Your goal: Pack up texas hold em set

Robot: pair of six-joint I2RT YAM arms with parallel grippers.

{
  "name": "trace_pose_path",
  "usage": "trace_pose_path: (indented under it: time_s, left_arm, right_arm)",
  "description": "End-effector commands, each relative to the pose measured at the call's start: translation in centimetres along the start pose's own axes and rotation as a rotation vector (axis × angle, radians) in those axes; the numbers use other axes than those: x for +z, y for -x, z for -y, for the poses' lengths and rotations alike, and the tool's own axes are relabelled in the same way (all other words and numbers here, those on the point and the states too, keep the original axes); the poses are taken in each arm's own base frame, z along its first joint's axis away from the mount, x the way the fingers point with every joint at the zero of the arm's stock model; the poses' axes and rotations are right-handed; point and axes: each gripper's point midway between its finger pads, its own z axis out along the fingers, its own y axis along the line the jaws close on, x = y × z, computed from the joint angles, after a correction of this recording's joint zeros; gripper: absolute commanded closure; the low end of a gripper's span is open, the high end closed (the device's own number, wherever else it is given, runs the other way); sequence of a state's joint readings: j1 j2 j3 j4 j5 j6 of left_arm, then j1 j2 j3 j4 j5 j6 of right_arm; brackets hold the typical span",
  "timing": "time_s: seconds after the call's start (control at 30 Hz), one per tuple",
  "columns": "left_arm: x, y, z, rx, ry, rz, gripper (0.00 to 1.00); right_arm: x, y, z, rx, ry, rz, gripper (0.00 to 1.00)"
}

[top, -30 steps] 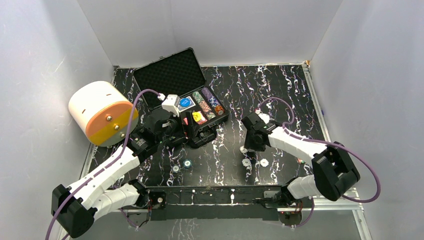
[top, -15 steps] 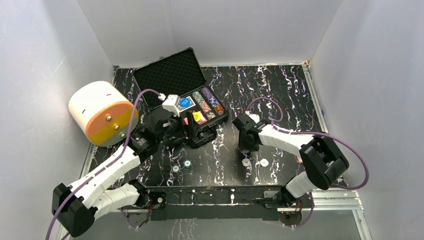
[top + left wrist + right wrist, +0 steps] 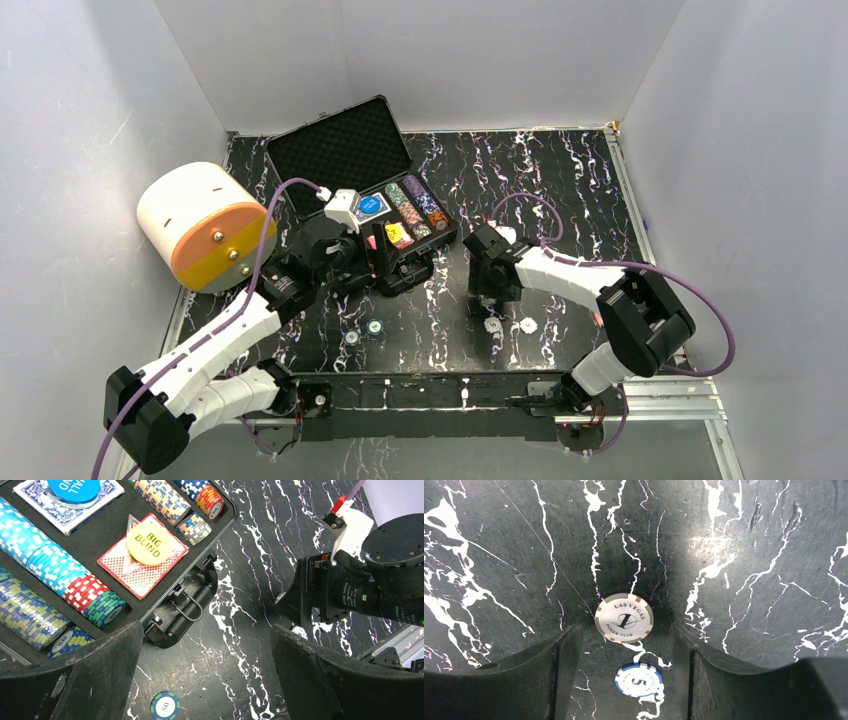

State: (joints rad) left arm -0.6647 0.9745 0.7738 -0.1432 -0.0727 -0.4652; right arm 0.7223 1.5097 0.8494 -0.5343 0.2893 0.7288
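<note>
4 loose chips (image 3: pixel 374 327) | 1 open case (image 3: pixel 340 150) | 1 drum (image 3: pixel 205 225) | left jaws spread | right jaws spread by white chip (image 3: pixel 624 618)

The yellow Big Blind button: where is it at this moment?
The yellow button lies in the upper left of the left wrist view, inside the open case. It rests on the red-backed card deck, next to a short chip row.
</note>
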Motion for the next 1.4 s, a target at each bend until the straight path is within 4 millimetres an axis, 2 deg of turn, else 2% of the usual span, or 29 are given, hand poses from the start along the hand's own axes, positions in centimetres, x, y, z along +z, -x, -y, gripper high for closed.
trace_pose_path:
  time_s: [0.0, 0.17, 0.43, 0.5, 0.83, 0.93, 1.0, 1.13, 1.23, 1.37]
  left_arm:
    - [0.0, 0.6, -0.2, -0.002, 0.016, 0.021, 0.02]
    - [-0.1, 0.7, -0.4, 0.003, 0.026, 0.022, 0.02]
    - [-0.3, 0.8, -0.4, 0.003, 0.028, 0.028, 0.02]
    - [-0.3, 0.8, -0.5, 0.004, 0.030, 0.028, 0.02]
    - [-0.3, 0.6, -0.5, 0.000, 0.030, 0.023, 0.02]
    - [-0.2, 0.5, -0.5, -0.003, 0.028, 0.021, 0.02]
    - [-0.2, 0.5, -0.5, -0.002, 0.030, 0.021, 0.02]
    - [-0.3, 0.6, -0.5, -0.002, 0.028, 0.021, 0.02]
    - [-0.2, 0.4, -0.5, -0.007, 0.027, 0.016, 0.02]
    - [-0.1, 0.1, -0.1, -0.021, 0.005, 0.006, 0.02]
  right_arm:
    - [-0.5, 1.2, -0.6, -0.048, -0.002, 0.016, 0.28]
    - [0.4, 0.3, -0.4, -0.164, -0.019, -0.049, 0.30]
    - [1.7, -2.1, 0.5, -0.178, -0.039, -0.150, 0.51]
    - [1.6, -2.5, 0.6, -0.174, -0.038, -0.166, 0.51]
    - [0.6, -3.2, 1.9, -0.159, -0.082, -0.196, 0.36]
    - [0.9, -3.6, 1.9, -0.149, -0.082, -0.215, 0.38]
    - [1.2, -3.7, 1.7, -0.143, -0.072, -0.221, 0.44]
    - [1.9, -3.4, 1.3, -0.121, -0.059, -0.192, 0.58]
    - [2.1, -2.3, 1.1, -0.094, -0.058, -0.124, 0.63]
    - [0.5, 0.4, 0.0, -0.028, -0.012, -0.007, 0.67]
